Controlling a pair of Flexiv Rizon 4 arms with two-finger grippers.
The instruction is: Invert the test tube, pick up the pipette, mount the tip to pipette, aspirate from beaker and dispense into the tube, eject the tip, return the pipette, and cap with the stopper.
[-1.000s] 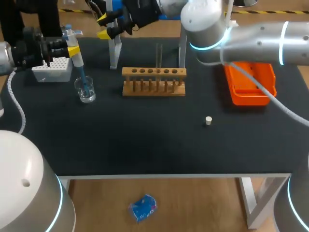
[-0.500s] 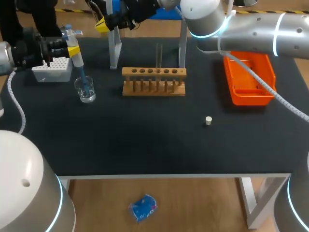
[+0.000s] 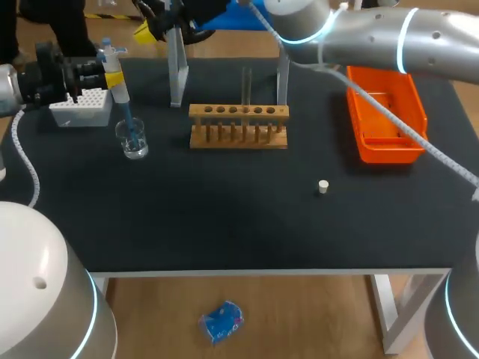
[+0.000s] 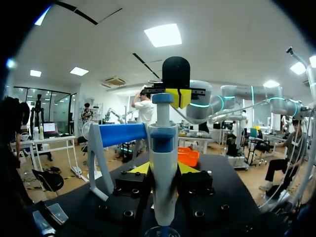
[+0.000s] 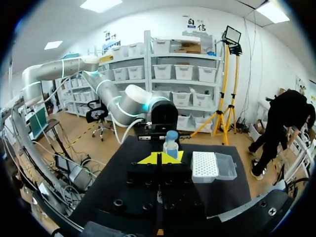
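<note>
Because the step in hand looks to be aspiration, our left gripper (image 4: 163, 169) is clamped on the pipette (image 4: 163, 140), one finger on each side of its body. It holds the pipette a little tilted, so that the blue tip (image 3: 128, 120) reaches down into the beaker (image 3: 135, 142) just beside the tip box (image 3: 81, 105). Our right gripper (image 5: 159, 159) has its fingers drawn together on nothing. It hangs high over the table, facing the pipette, we judge to keep clear of the glassware or to stand ready for the plunger.

The test tube (image 3: 245, 84) stands in the wooden rack (image 3: 238, 112) mid-table, where the dispensing will come. The stopper (image 3: 322, 186) lies alone nearer us, well apart from the rack, and the orange tray (image 3: 385, 155) sits off to the right, likely for the spent tip.

We cannot tell how far the tip dips into the liquid, nor whether any has been drawn. From overhead the right gripper is partly cut off. Which end of the tube is up is too fine to make out.
</note>
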